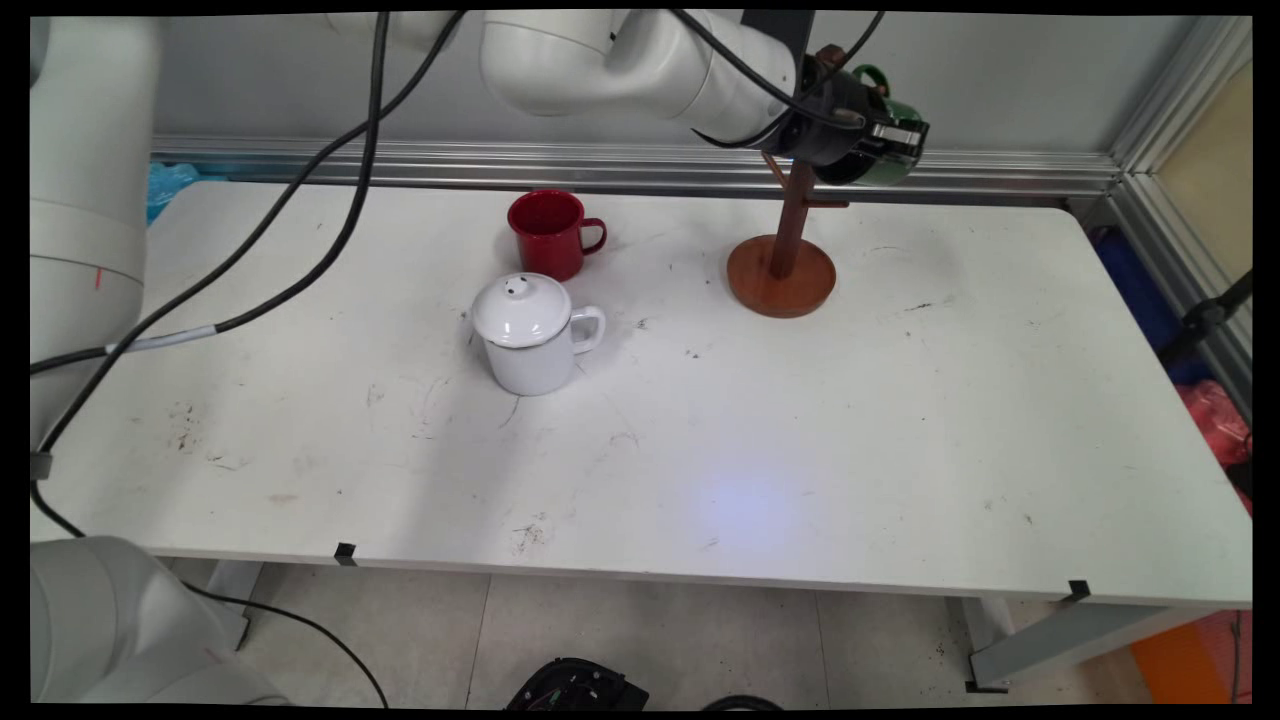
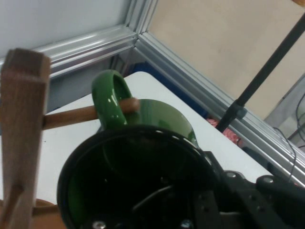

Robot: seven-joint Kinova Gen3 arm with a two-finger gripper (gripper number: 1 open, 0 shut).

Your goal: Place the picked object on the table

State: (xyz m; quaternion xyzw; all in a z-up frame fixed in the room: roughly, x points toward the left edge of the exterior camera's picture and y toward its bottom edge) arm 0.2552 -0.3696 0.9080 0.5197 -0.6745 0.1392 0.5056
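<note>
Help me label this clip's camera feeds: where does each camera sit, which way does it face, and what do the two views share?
Main view: fixed above the table's near side, looking down across the white table to the wall; shows the white arm and cables.
Hand view: mounted on the hand, looking along the gripper toward the table's corner; shows its black linkage.
Shared: the green mug, its handle over a peg of the wooden mug stand.

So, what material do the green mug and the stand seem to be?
The green mug looks like enamelled metal: glossy, with a thin dark rim. The stand looks like wood with a reddish-brown stain; grain shows on its post and on the peg inside the mug's handle.
</note>
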